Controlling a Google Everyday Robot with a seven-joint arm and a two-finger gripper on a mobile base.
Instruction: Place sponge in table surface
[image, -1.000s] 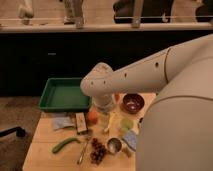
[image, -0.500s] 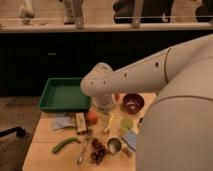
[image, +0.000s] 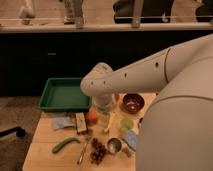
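Jaws wide apart, empty, high over table surface, left of sponge.

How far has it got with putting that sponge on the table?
Looks done: the sponge lies flat on the table surface, beside the metal cup. In hand: nothing visible. The hand hangs open over the table's middle, apart from the sponge. Left: perhaps only drawing the hand back.
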